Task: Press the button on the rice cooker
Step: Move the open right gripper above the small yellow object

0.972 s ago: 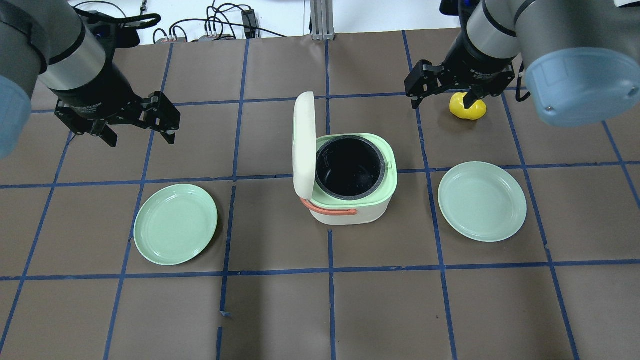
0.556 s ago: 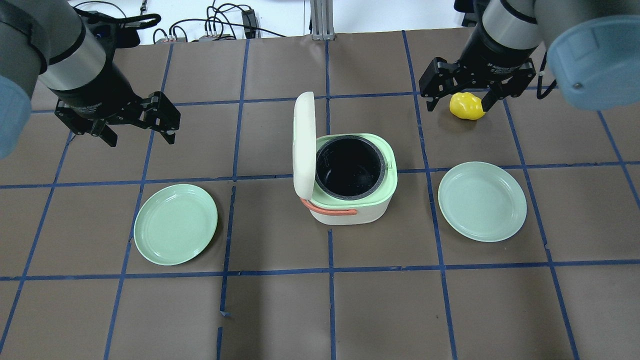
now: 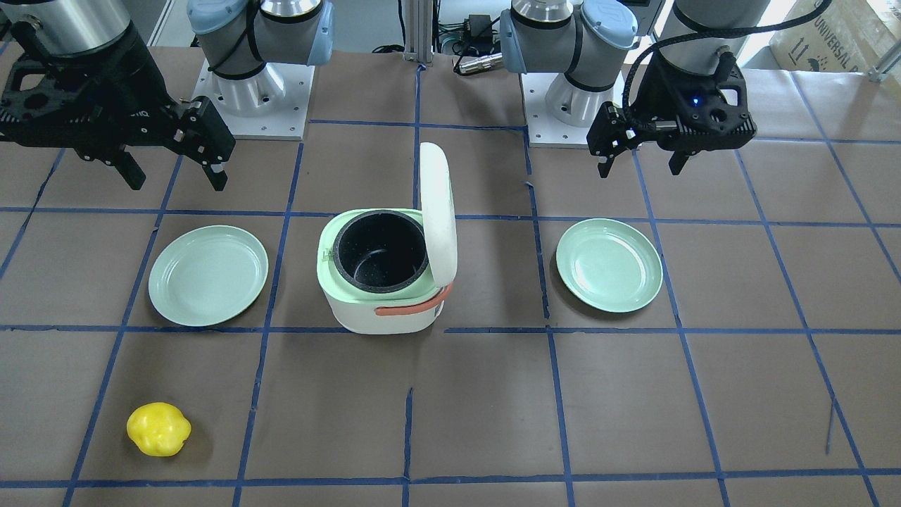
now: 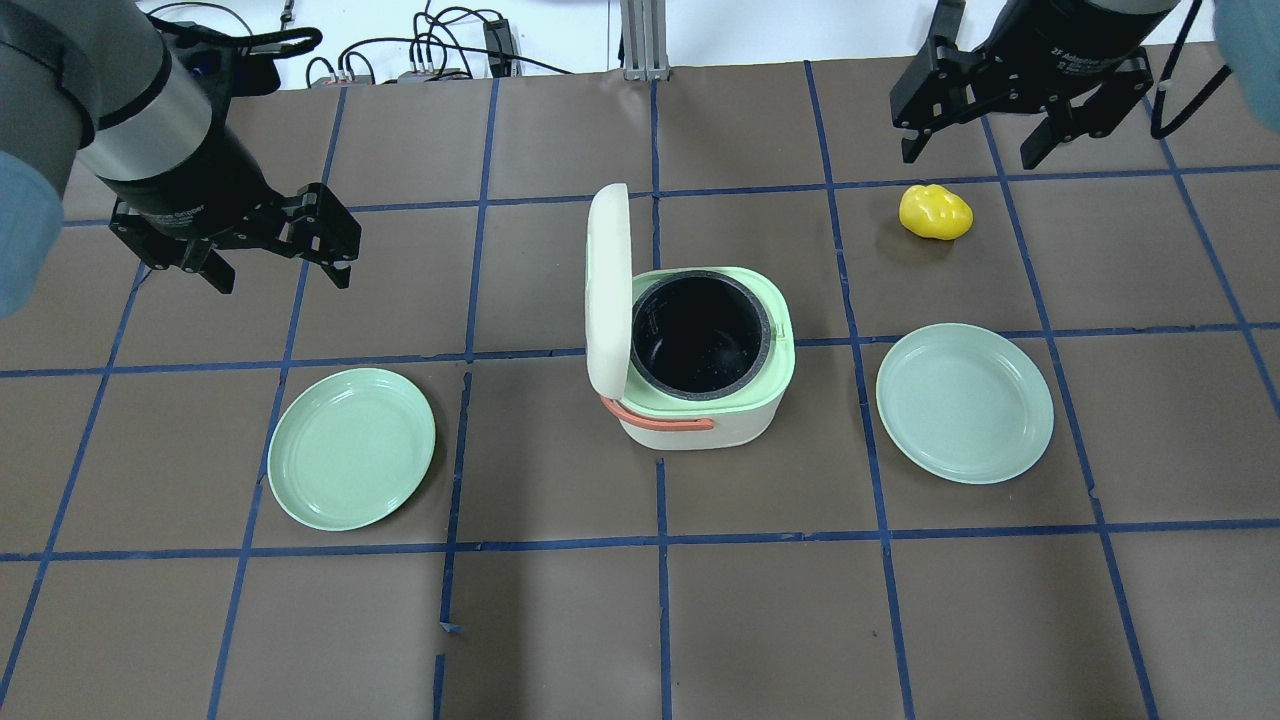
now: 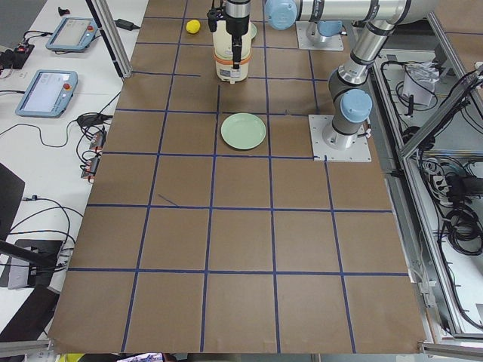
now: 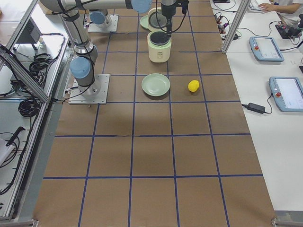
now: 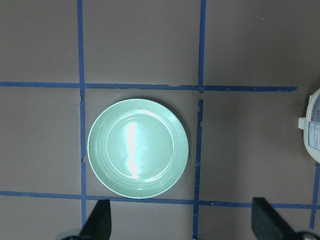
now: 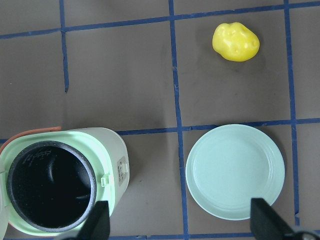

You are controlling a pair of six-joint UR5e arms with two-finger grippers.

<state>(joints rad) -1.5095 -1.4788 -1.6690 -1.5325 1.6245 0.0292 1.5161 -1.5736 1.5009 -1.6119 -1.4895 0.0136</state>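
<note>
The rice cooker (image 4: 775,395) has its lid (image 4: 607,290) standing upright, so the button (image 8: 104,180) looks already pressed, with nothing left to do. From overhead, the left gripper (image 4: 280,275) at 10 o'clock and the right gripper (image 4: 968,155) at 2 o'clock both hang spread and empty.

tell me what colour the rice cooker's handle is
The handle is salmon orange, clearest in the overhead exterior view.
</note>
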